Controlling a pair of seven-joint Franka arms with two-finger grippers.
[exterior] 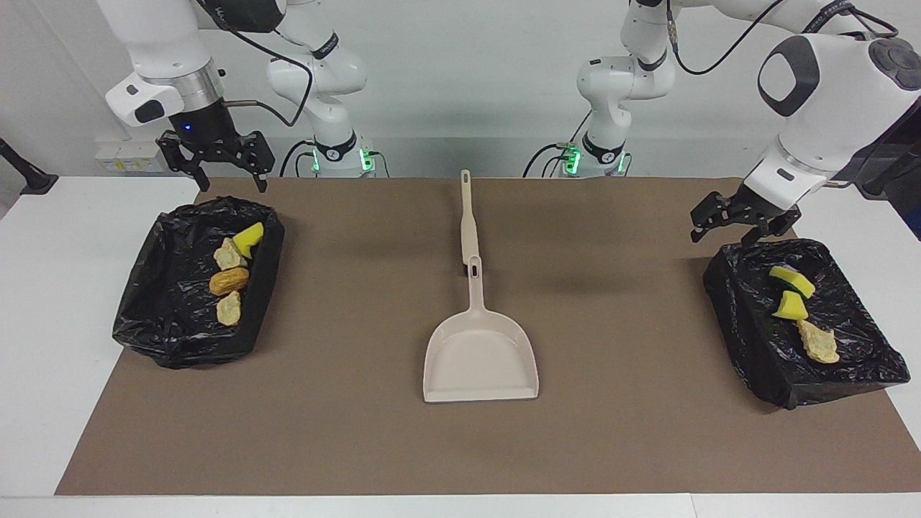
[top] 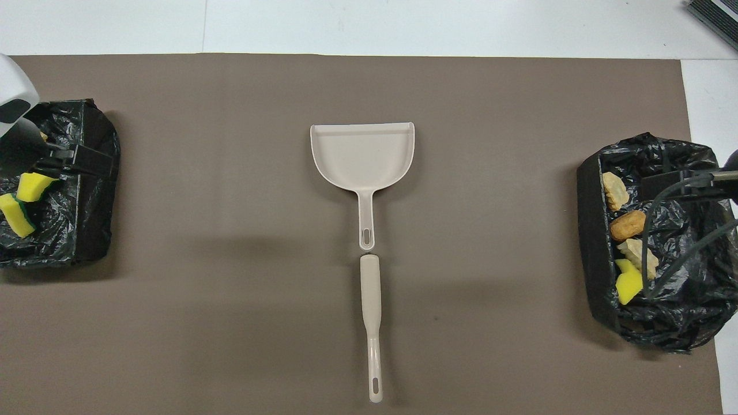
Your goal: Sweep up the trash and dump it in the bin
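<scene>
With all seven scraps already lying in the two black-lined bins, the sweeping looks done, and the sound move now is judged to be lifting both arms straight up and clear without snagging a liner. The brown mat (exterior: 460, 446) covers the counter (exterior: 43, 302). The right claw (exterior: 216, 155), fingers spread and holding nothing, hangs over the mat-side rim of one bin (exterior: 173, 338), where a yellow sponge chunk (exterior: 250, 237), two beige lumps (exterior: 229, 254) and a bread-like lump (exterior: 229, 280) rest just under it. The left claw (exterior: 745, 219), also spread and bare, hangs over the rim of the second bin (exterior: 763, 360), which holds two green-backed sponge chunks (exterior: 791, 280) and a beige lump (exterior: 819, 342). Between the claws lie the dustpan (exterior: 481, 360) and brush handle (exterior: 467, 216); no bristles can be made out. From overhead, the left arm's bin is cut off and its beige lump is hidden.
</scene>
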